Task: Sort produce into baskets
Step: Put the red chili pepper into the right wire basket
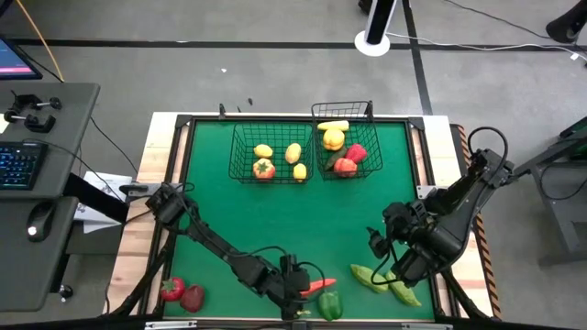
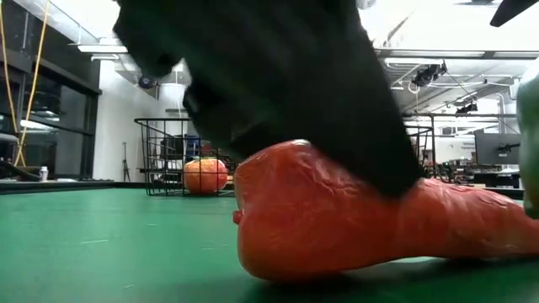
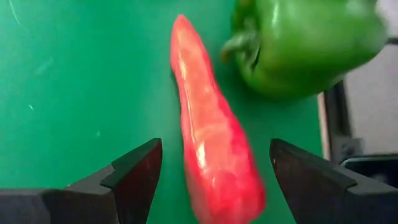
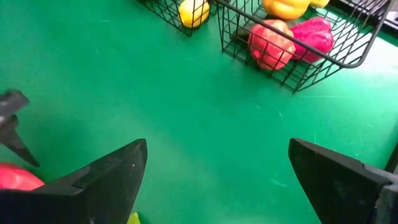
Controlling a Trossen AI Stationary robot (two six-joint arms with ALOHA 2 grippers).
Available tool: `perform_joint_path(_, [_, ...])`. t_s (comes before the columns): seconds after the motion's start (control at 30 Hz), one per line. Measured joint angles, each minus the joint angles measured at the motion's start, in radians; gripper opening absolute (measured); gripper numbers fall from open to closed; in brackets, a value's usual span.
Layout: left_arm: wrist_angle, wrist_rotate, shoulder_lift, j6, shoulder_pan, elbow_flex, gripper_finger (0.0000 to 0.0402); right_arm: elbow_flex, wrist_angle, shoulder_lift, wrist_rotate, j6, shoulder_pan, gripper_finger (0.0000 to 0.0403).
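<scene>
Roughly half sorted: both baskets (image 1: pixel 240 147) hold produce. Left pincer (image 3: pixel 211 171) open astride red pepper (image 3: pixel 211 143); right pincer (image 4: pixel 214 177) open, empty.

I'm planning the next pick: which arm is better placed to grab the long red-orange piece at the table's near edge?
Left. The left gripper hangs over the red pepper, jaws open on either side of it. The right gripper, also open, sits over bare mat, away from it.
</scene>
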Motion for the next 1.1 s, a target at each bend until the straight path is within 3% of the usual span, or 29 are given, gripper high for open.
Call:
perform_joint_path(0.23, [-0.018, -0.004, 0.039, -0.050, -0.001, 0.002, 0.0266, 0.000, 0.000, 0.000, 0.012, 0.000, 0.000, 0.0383])
perform_joint_path(0.3, [-0.038, -0.005, 0.033, -0.100, 0.005, 0.002, 0.0224, 0.000, 0.000, 0.000, 0.011, 0.000, 0.000, 0.0383])
perform_joint_path(0.4, [-0.098, 0.016, 0.001, -0.130, 0.024, 0.000, 0.0124, 0.000, 0.000, 0.000, 0.012, 0.000, 0.000, 0.0383])
perform_joint_path(0.5, [-0.194, -0.004, -0.078, -0.071, 0.055, -0.003, 0.0112, 0.000, 0.000, 0.000, 0.017, 0.000, 0.000, 0.0383])
perform_joint_path(0.57, [-0.281, -0.073, -0.162, -0.022, 0.083, -0.002, 0.0112, 0.000, 0.000, 0.000, 0.031, 0.002, 0.000, 0.0383])
perform_joint_path(0.73, [-0.471, -0.355, -0.402, 0.074, 0.180, -0.002, 0.0112, 0.000, 0.000, 0.000, 0.061, 0.025, 0.000, 0.0383])
perform_joint_path(0.83, [-0.471, -0.415, -0.529, 0.122, 0.291, 0.000, 0.0112, 0.000, 0.000, 0.000, 0.084, 0.065, 0.000, 0.0383])
perform_joint_path(0.93, [-0.396, -0.359, -0.584, 0.154, 0.438, 0.001, 0.0112, 0.000, 0.000, 0.000, 0.106, 0.116, 0.000, 0.0383])
perform_joint_path(1.1, [-0.150, -0.082, -0.534, 0.226, 0.641, 0.000, 0.0112, 0.000, 0.002, 0.000, 0.170, 0.247, 0.000, 0.0383])
